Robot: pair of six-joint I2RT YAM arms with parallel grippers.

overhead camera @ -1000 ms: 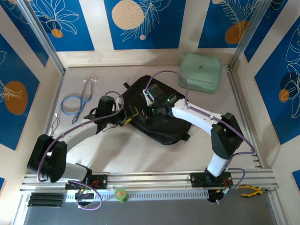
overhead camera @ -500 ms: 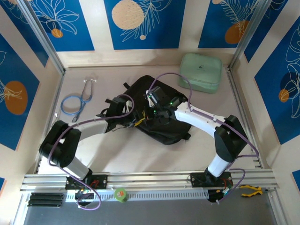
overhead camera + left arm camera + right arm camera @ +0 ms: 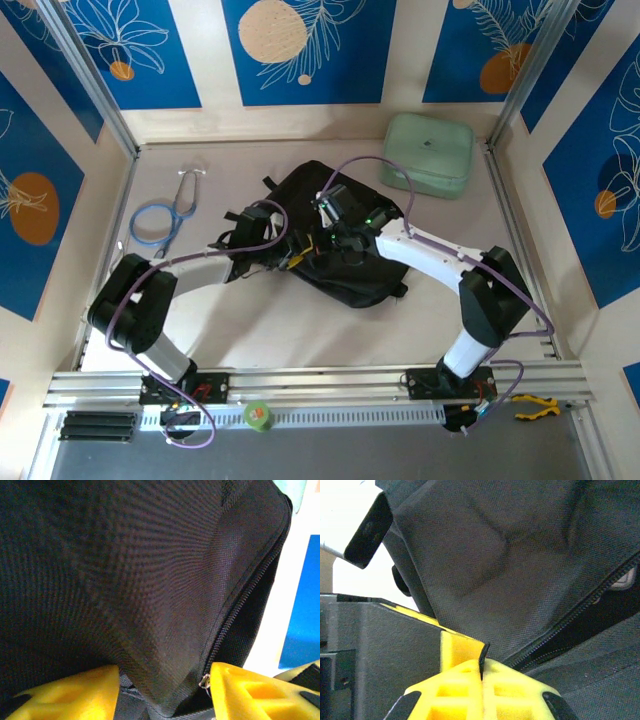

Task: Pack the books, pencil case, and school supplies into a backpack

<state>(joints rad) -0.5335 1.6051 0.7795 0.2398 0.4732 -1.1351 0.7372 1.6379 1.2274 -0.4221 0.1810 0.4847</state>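
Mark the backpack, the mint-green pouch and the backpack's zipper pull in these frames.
backpack (image 3: 348,282), top external view, on the black fabric near its lower edge.
mint-green pouch (image 3: 428,153), top external view, middle of its top face.
zipper pull (image 3: 204,682), left wrist view, on the small metal tab.

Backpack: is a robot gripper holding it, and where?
Yes. The right gripper pinches a thin black tab by the zipper of the black fabric backpack. The left gripper straddles its fabric; grip unclear.

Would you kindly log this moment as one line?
backpack: lying on table | left gripper: jaws apart astride fabric fold | right gripper: shut on thin black backpack strip
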